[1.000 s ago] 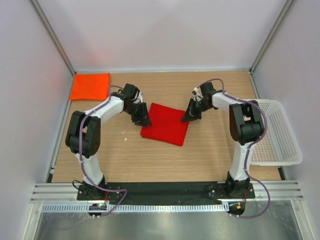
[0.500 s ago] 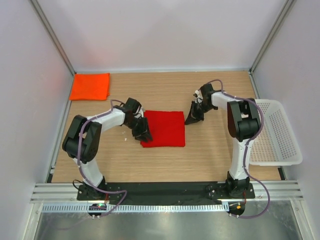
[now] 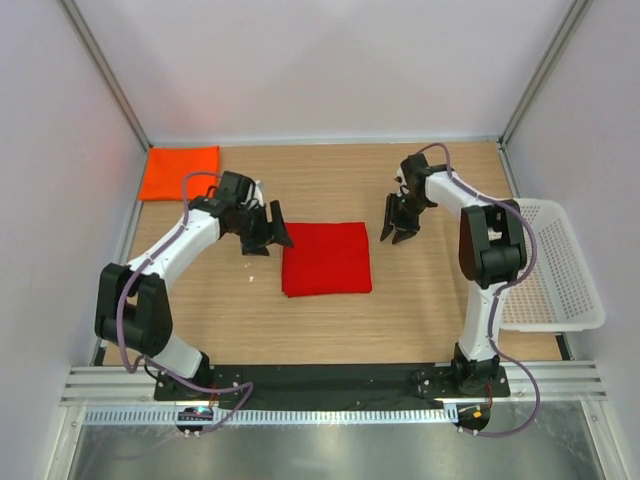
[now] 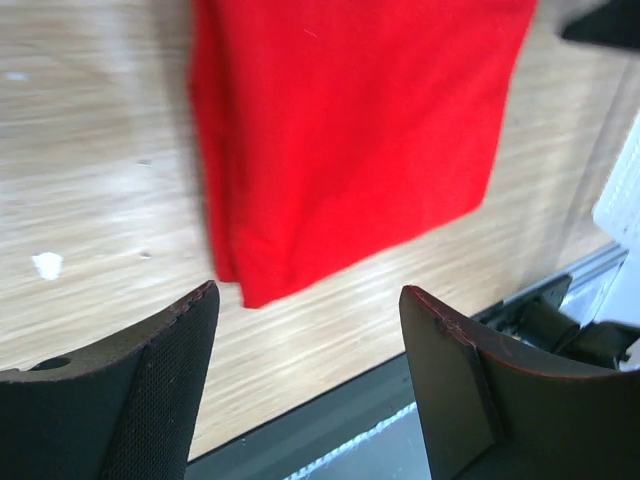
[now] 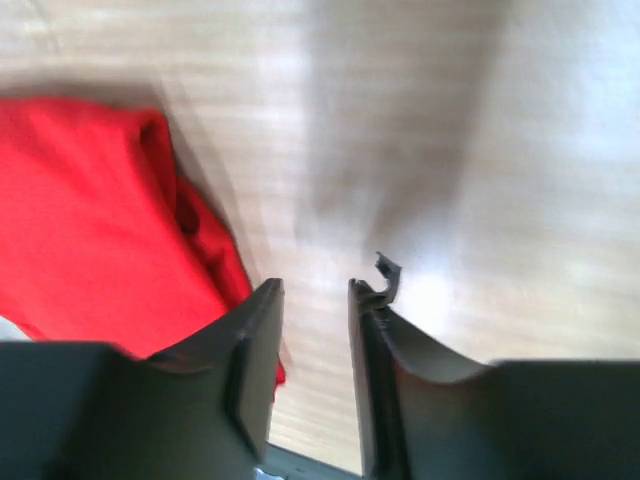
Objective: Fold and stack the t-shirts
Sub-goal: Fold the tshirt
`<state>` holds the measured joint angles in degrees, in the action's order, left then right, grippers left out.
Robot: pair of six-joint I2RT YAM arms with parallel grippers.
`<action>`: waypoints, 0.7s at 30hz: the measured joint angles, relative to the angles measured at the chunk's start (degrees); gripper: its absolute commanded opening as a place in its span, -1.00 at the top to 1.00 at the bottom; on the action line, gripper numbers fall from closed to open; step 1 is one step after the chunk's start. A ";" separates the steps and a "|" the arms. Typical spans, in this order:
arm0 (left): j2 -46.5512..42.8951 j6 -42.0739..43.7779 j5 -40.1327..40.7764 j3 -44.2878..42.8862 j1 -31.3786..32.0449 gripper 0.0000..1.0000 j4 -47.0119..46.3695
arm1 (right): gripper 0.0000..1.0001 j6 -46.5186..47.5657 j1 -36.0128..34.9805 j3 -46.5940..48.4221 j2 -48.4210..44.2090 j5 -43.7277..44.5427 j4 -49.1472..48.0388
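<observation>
A red t-shirt lies folded into a square at the middle of the wooden table, also in the left wrist view and the right wrist view. An orange t-shirt lies folded at the back left corner. My left gripper hovers just off the red shirt's upper left corner, jaws wide open and empty. Off the shirt's upper right corner is my right gripper, its jaws a little apart with nothing between them.
A white mesh basket overhangs the table's right edge. A small white speck lies left of the red shirt. White walls close in the back and both sides; a black rail runs along the near edge.
Both grippers let go of the red shirt, which settled flat and square. The left gripper opened wide and drew back left and up; the right one opened a little and moved away.
</observation>
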<state>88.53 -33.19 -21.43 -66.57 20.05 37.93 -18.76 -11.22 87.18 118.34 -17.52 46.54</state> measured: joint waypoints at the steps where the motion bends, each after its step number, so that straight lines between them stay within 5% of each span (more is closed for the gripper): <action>1: 0.11 0.66 -0.20 0.02 -1.51 -0.47 0.07 | -0.06 0.02 -0.50 0.00 -1.18 1.38 1.29; 6: 0.48 1.99 -0.44 0.07 -7.89 -0.40 0.09 | -0.24 1.25 -6.93 0.28 -9.16 8.33 5.25; 11: -0.39 0.28 0.52 0.42 -13.90 -0.29 0.85 | -0.32 4.72 -23.08 0.17 -17.81 16.70 3.80; 15: -3.74 -2.89 0.79 2.60 -17.97 -0.30 1.25 | -0.95 9.99 -34.73 -7.93 -25.49 21.40 -4.44; 21: -11.67 -8.33 0.90 8.15 -18.56 -0.32 0.11 | -0.99 21.38 -43.10 -23.15 -32.50 28.09 -17.31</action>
<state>76.86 -41.52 -20.53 -58.41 1.50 38.04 2.61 -54.33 64.03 85.84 10.57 29.23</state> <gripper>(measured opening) 0.655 0.996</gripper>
